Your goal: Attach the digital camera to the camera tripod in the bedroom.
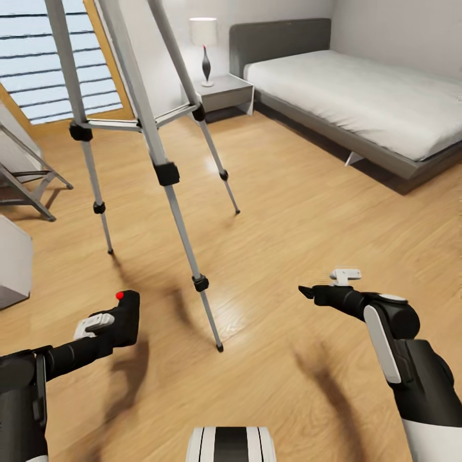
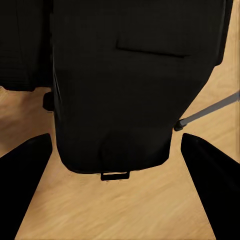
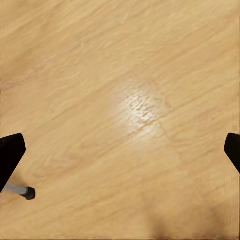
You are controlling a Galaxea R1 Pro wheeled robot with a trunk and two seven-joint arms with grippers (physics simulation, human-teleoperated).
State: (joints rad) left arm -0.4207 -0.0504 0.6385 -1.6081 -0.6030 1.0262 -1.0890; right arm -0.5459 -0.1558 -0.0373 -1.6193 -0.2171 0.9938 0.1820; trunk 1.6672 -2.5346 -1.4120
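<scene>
Left end effector is clamped on the camera, red button up, held above the wood floor just left of the tripod's nearest leg; in the left wrist view the camera body sits between the two dark fingers. Right end effector is empty with fingers apart, over bare floor right of the tripod. Tripod stands on three spread legs between window and bed
</scene>
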